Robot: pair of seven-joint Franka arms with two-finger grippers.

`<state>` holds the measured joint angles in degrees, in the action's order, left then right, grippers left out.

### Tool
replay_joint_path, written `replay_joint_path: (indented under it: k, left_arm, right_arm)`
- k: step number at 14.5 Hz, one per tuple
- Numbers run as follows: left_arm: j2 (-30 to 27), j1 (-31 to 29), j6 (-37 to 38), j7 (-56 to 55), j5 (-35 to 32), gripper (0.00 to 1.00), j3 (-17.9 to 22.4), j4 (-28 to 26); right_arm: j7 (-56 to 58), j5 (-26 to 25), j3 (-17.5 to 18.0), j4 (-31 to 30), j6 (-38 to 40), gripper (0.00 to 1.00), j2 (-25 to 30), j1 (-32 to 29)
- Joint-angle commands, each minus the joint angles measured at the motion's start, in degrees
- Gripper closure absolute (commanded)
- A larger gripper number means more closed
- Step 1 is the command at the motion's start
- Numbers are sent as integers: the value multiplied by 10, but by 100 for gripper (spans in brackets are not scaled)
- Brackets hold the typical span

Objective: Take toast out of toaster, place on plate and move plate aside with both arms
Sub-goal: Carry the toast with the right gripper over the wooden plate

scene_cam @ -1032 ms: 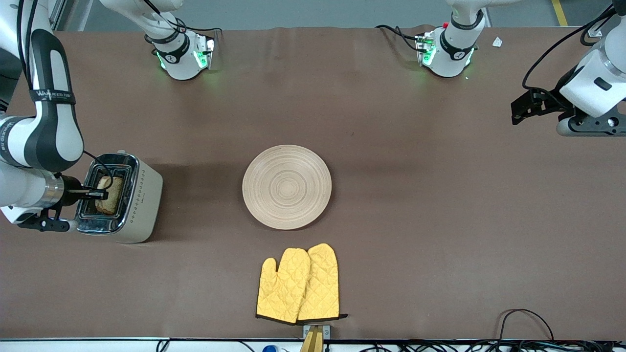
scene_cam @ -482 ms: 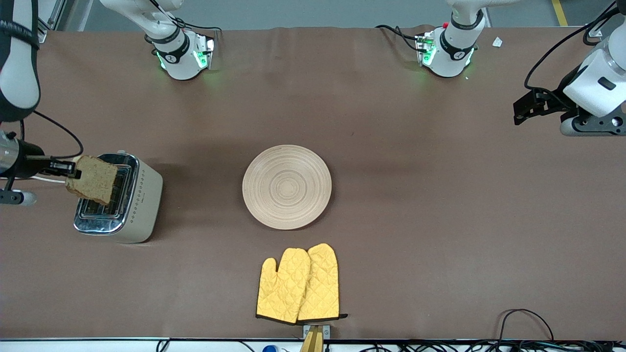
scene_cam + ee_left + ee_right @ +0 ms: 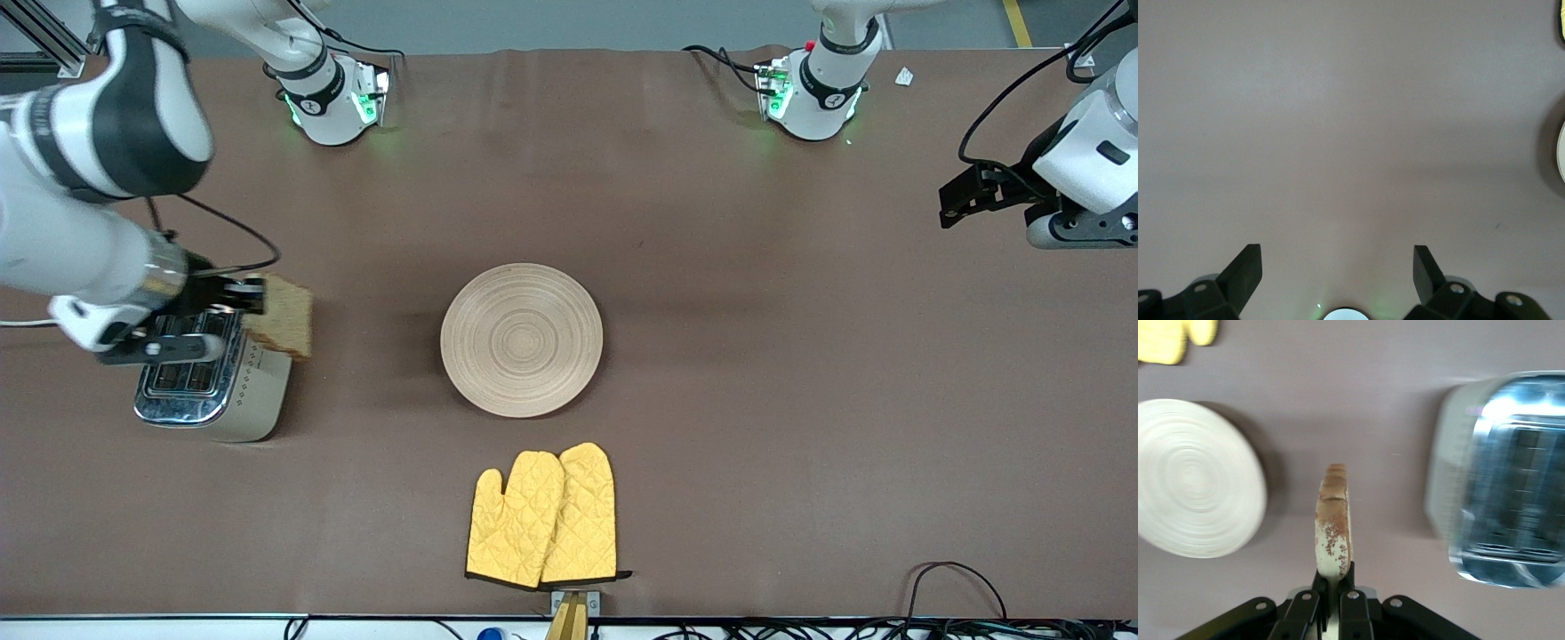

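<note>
The first step looks done: the toast (image 3: 283, 325) is out of the toaster (image 3: 216, 388), whose two slots appear empty from above. The right end effector (image 3: 253, 296) is closed tight on one edge of the toast and carries it in the air, over the side of the toaster that faces the plate (image 3: 522, 340). In the right wrist view the toast (image 3: 1333, 530) stands on edge between the two fingers and points straight away from the end effector (image 3: 1333, 590), with the plate (image 3: 1195, 477) to one side and the toaster (image 3: 1501, 477) to the other. The toast hangs clear of the toaster and does not touch it, as far as I can see. What is left, in my judgement, is to bring the toast across the bare surface (image 3: 711, 427) to the plate, lay it flat there and let go, and then to move the plate aside with both arms. The plate is empty and lies in the middle of the surface, well apart from the toast, and the yellow mitts (image 3: 542, 516) lie nearer to the front camera than the plate. The left end effector (image 3: 1338, 270) waits with its fingers wide apart and holds nothing, over the surface at the left arm's end, well apart from the plate.
</note>
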<state>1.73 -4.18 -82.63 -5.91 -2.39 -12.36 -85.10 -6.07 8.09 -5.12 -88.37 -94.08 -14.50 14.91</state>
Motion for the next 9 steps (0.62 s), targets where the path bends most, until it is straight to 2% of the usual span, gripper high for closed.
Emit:
replay_joint_path:
  k: [1, 5, 7, 9]
  left_arm:
    - [0, -2, 8, 0, 6, 0, 0, 10]
    - [3, -2, 6, -1, 6, 0, -1, 10]
    - [4, -2, 6, 0, 6, 0, -1, 10]
    - [5, -2, 6, -1, 5, 0, -1, 10]
  right_arm:
    - [-45, 44, -6, -1, -45, 91, -36, 48]
    - [-142, 127, -6, -3, -140, 91, -95, 130]
    - [-148, 166, -6, -11, -178, 91, -119, 159]
    - [-148, 246, -6, -24, -214, 91, -137, 171]
